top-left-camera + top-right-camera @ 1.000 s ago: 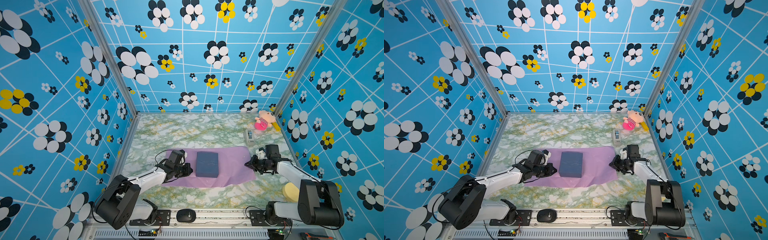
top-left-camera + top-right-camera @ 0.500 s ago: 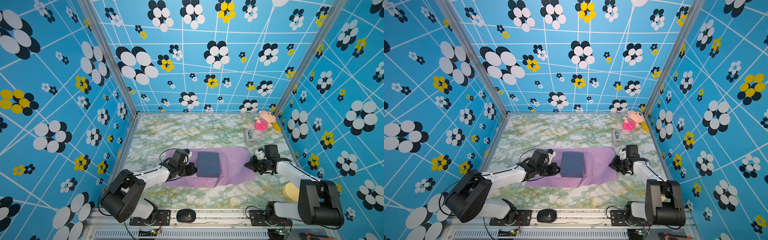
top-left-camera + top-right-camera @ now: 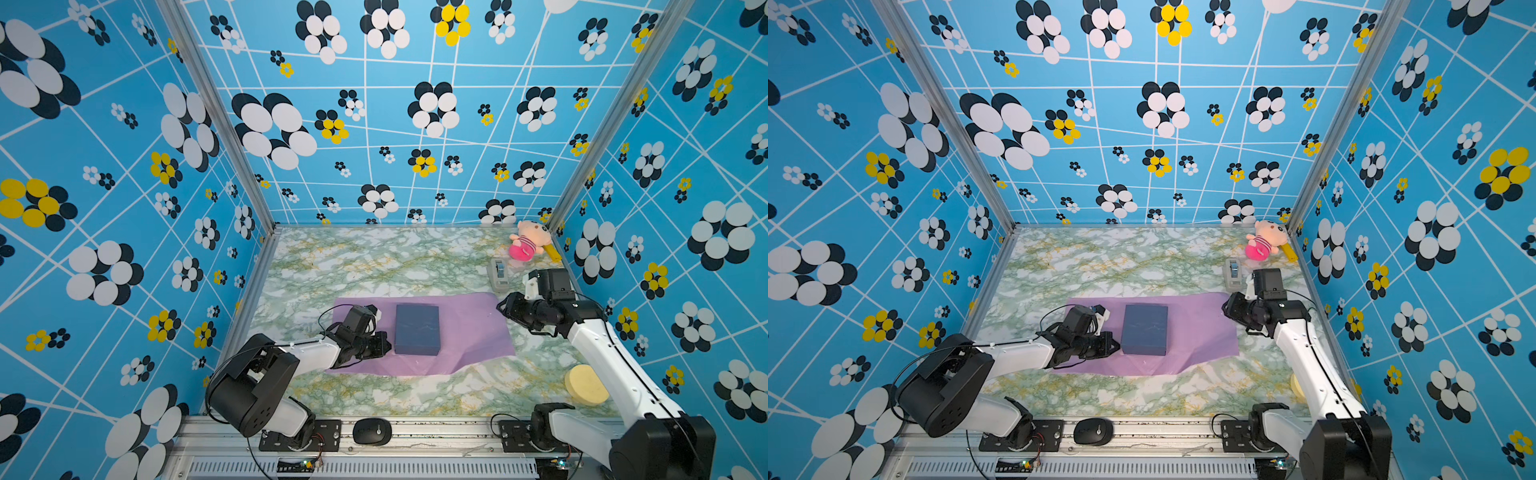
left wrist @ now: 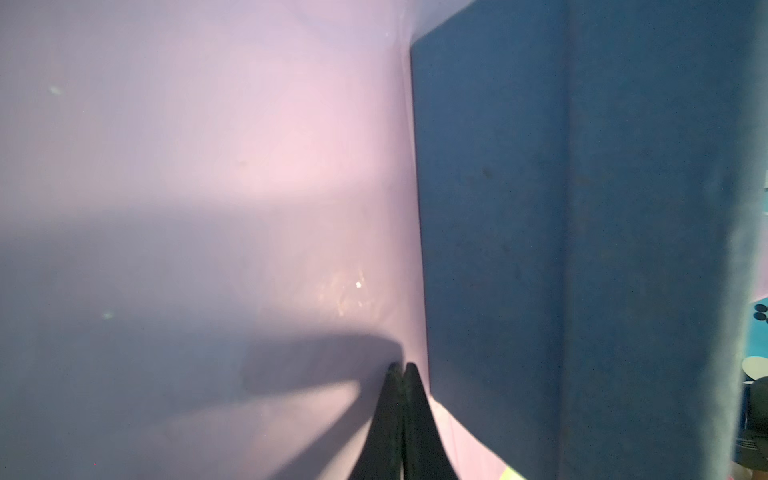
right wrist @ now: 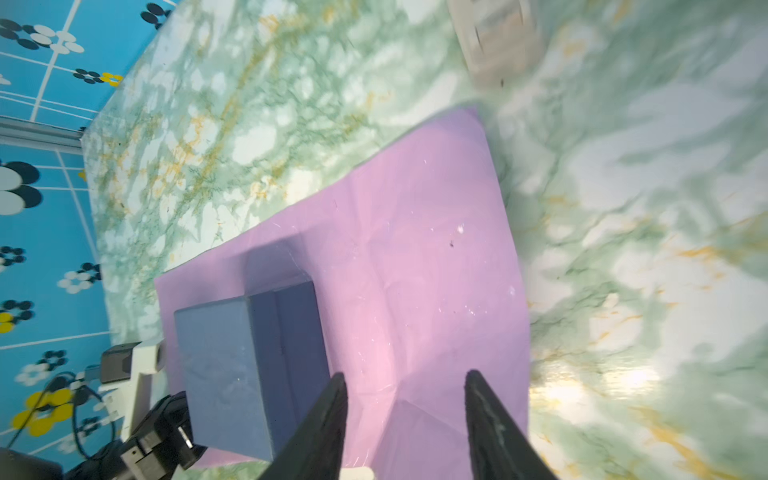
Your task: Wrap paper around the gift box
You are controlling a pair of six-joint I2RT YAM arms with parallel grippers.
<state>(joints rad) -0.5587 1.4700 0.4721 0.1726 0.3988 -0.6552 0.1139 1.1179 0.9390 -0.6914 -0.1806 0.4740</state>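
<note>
The navy gift box [image 3: 417,329] [image 3: 1145,329] lies flat on the lilac paper [image 3: 469,328] [image 3: 1200,324], which is spread on the marble table. My left gripper [image 3: 388,345] [image 3: 1117,343] rests low on the paper at the box's left side. In the left wrist view its jaws [image 4: 402,368] are shut tip to tip beside the box wall [image 4: 582,249], with nothing seen between them. My right gripper [image 3: 503,307] [image 3: 1227,307] hovers at the paper's right edge. In the right wrist view it [image 5: 405,382] stands open over the creased paper [image 5: 415,270], with the box [image 5: 232,365] at the lower left.
A grey tape dispenser [image 3: 500,272] [image 5: 494,37] stands just behind the right gripper. A pink plush toy [image 3: 528,245] lies in the back right corner. A yellow disc [image 3: 586,384] sits by the right arm. A black mouse [image 3: 372,431] lies on the front rail. Walls close three sides.
My right gripper's jaws have opened at the paper's right edge. My left gripper has come down a little at the box's left side. The box has stayed put.
</note>
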